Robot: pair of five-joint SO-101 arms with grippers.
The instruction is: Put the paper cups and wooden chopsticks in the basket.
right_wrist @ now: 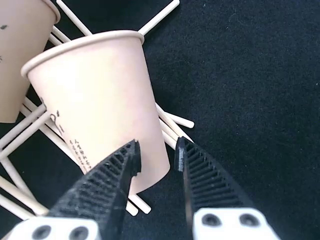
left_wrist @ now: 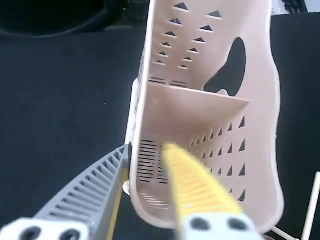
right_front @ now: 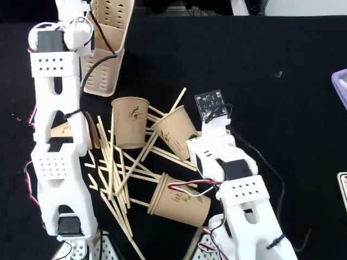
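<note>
Black cloth [right_front: 282,141] covers the whole table, and the pile sits roughly in the middle of it. We count what look like four paper cups, plus a big scatter of wooden chopsticks [right_front: 116,170] crossing each other under and between them. One cup [right_front: 130,122] is near the basket [right_front: 103,73], and a tipped cup [right_front: 174,131] is just beside that one. A third cup [right_front: 179,201] lies on its side closer to the arm bases. A fourth cup [right_front: 65,131] is mostly hidden behind the left arm. The basket is beige with slotted walls and stands at the far left edge of the mess.

The left gripper [left_wrist: 146,149] is up at the basket with its fingers apart, straddling one wall. Its grey finger [left_wrist: 95,190] is outside and its yellow finger [left_wrist: 195,185] is inside, but we honestly can't tell if either one presses on the wall.

The right gripper [right_wrist: 157,146] is over the base end of the tipped cup, black fingers partly open. One tip overlaps the cup's side and the other is right at its edge, so it isn't clamped on it as far as we can see. That cup rests on a few chopsticks.
</note>
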